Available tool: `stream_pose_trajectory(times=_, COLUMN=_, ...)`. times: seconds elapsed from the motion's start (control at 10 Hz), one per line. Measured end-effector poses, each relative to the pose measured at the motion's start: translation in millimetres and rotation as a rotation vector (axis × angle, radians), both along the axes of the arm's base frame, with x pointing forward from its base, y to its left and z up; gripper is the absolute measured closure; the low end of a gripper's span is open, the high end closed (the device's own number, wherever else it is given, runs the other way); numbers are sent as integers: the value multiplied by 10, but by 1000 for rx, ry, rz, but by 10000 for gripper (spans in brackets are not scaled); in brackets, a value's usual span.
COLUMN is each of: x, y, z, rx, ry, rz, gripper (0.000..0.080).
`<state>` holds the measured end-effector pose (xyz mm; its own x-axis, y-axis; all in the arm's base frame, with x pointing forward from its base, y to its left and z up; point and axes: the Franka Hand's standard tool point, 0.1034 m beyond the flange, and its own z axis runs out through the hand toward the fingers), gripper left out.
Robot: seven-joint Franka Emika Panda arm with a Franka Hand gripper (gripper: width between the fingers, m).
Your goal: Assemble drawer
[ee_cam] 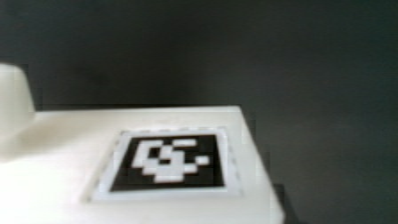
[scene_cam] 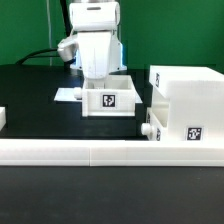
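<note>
A small white open-top tray (scene_cam: 108,100) with a black-and-white tag on its near wall is held in my gripper, above the table. My gripper (scene_cam: 97,80) hangs straight down at the tray's far wall, near the exterior view's middle; its fingertips are hidden there. The big white cube housing (scene_cam: 188,88) stands at the exterior view's right. A lower white tagged part (scene_cam: 193,132) juts out at its front; I cannot tell whether it is the second tray. The wrist view shows a blurred white surface with a tag (ee_cam: 169,160), very close, and no fingers.
A long low white rail (scene_cam: 100,152) runs across the front. The marker board (scene_cam: 68,95) lies flat on the black table behind the tray. A small white piece (scene_cam: 2,118) shows at the exterior view's left edge. A green backdrop is behind.
</note>
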<state>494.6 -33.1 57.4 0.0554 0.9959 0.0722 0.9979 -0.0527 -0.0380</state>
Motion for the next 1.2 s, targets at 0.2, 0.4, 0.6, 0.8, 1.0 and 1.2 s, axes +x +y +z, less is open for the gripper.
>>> stream_pose_trajectory(times=0.2, x=6, y=0, z=-4, rx=-3, ry=-1, rz=6, gripper=755)
stream_pose_trajectory(times=0.4, x=7, y=-13, z=-19, rx=-1, ry=-3, rz=36, gripper=755)
stream_pose_trajectory(times=0.6, x=118, y=-11, z=-20, rx=2, ry=-16, rz=88, gripper=755)
stream_pose_trajectory(times=0.8, x=240, y=21, z=7, rx=-3, ry=-22, rz=108, gripper=755)
stream_pose_trajectory(times=1.0, x=253, y=22, z=0, rx=-3, ry=-18, rz=112, gripper=755)
stream_pose_trajectory(times=1.2, x=248, y=19, z=-5, rx=-3, ry=-17, rz=111, gripper=755)
